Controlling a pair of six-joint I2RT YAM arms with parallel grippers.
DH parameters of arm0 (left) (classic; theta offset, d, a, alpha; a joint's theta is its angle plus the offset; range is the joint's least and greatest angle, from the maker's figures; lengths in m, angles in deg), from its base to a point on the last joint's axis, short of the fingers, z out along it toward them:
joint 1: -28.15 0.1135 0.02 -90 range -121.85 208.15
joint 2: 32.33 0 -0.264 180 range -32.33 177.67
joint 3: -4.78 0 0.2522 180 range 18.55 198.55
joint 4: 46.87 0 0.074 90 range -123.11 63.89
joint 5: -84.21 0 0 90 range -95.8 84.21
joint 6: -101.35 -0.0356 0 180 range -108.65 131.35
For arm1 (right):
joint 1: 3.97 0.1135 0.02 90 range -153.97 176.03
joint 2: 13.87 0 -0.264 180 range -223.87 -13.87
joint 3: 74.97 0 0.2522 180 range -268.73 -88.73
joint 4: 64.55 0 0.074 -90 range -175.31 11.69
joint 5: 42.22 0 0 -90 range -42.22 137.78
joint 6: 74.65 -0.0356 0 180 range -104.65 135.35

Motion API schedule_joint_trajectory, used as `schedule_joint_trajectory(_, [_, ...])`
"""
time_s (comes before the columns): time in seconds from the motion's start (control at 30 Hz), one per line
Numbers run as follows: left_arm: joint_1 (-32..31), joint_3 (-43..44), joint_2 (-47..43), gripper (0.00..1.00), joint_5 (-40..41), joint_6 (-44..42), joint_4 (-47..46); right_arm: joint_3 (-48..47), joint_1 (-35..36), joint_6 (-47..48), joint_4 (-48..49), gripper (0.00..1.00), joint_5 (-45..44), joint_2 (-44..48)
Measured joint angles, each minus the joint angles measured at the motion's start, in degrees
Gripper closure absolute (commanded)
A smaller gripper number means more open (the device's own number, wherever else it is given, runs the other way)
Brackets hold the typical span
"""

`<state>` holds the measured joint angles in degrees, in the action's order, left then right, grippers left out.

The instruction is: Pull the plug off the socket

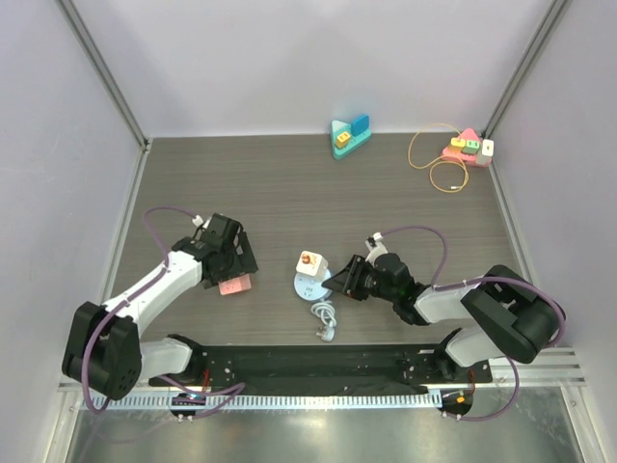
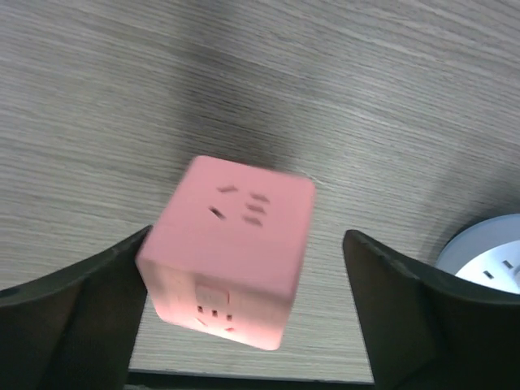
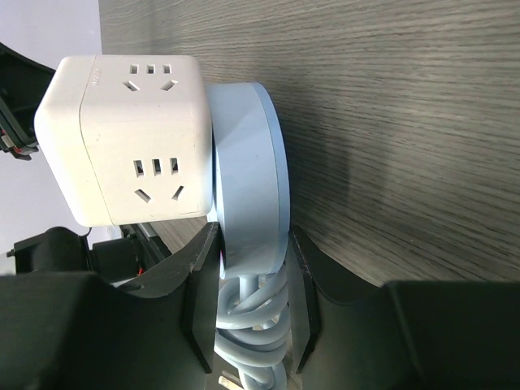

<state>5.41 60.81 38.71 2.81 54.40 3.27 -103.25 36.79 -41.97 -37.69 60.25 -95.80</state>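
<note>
Left pincer [image 2: 245, 237]: jaws spread wide, either side of a pink socket cube [image 2: 231, 252], blurred, left of centre on the table [image 1: 289, 183].
Right pincer [image 3: 252, 236]: clamped on the rim of a pale blue round socket [image 3: 248, 162] at table centre. White plug cube [image 3: 130, 138] seated on its face. Coiled cable [image 3: 248, 325] between the fingers.

On the table [image 1: 289, 193], the left claw [image 1: 229, 262] hangs over a pink cube [image 1: 235, 285] while the right claw [image 1: 337, 281] meets the round blue socket [image 1: 303, 287] carrying a white cube plug [image 1: 310, 265].
</note>
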Motion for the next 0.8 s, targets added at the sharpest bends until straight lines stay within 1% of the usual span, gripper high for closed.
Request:
schedule_joint_trajectory(0.03, [0.0, 0.0, -0.3, 0.00, 0.2, 0.2, 0.1, 0.0, 0.0, 0.0, 0.2, 0.97, 0.2, -0.2])
schedule_joint_trajectory(0.23, [0.0, 0.0, -3.7, 0.00, 1.0, 0.2, 1.4, 0.0, 0.0, 0.0, 0.8, 0.96, 0.6, -0.6])
schedule_joint_trajectory(0.5, [0.0, 0.6, -13.4, 0.00, -0.4, -0.2, 4.1, 0.0, 0.0, 0.0, 0.7, 0.96, 0.8, -0.6])
schedule_joint_trajectory(0.63, [0.0, 1.1, -17.9, 0.00, -5.7, -1.5, 3.2, -0.2, 0.0, 0.0, 0.5, 0.96, 0.9, -0.6])
schedule_joint_trajectory(0.73, [-0.4, 1.7, -17.7, 0.01, -11.0, -2.4, 1.5, -0.5, 0.0, 0.1, 0.0, 0.96, 1.2, -0.7])
schedule_joint_trajectory(0.8, [-1.7, 2.0, -16.6, 0.01, -13.0, -3.2, 0.2, -0.9, 0.0, 0.1, 0.0, 0.96, 1.5, -1.2])
